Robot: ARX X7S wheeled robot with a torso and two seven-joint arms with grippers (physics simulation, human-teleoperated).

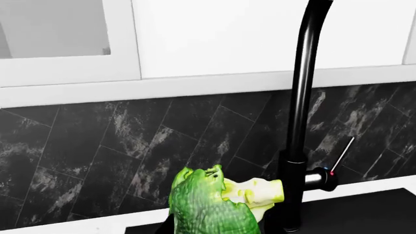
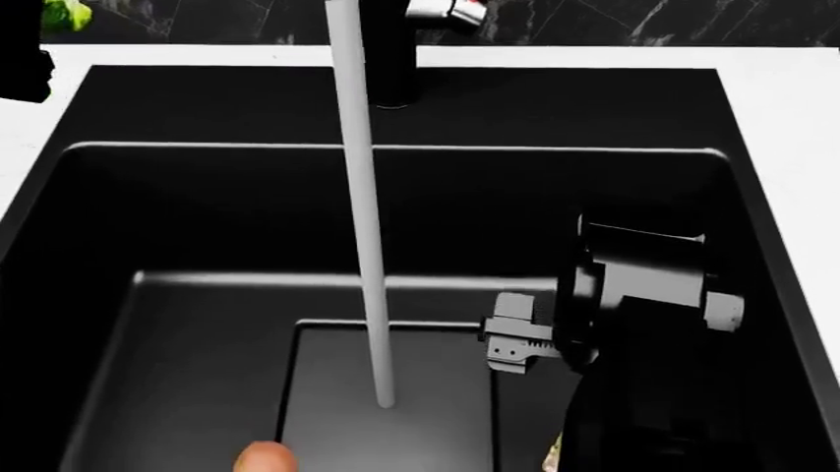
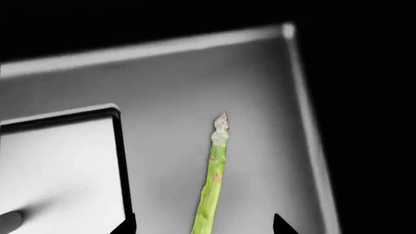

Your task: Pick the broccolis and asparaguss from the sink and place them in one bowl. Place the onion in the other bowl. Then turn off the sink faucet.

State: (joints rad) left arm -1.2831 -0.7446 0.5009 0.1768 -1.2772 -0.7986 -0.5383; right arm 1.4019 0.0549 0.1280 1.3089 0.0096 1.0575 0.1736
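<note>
Even, flat simulator light with sharp focus throughout. The sink floor shows a soft grey sheen in the right wrist view, fading to black along the frame's top and right edges.

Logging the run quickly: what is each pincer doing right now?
Left pincer: closed on a broccoli, lifted beside the faucet.
Right pincer: open, down in the sink over an asparagus.

No readable text, labels or nos. anywhere
</note>
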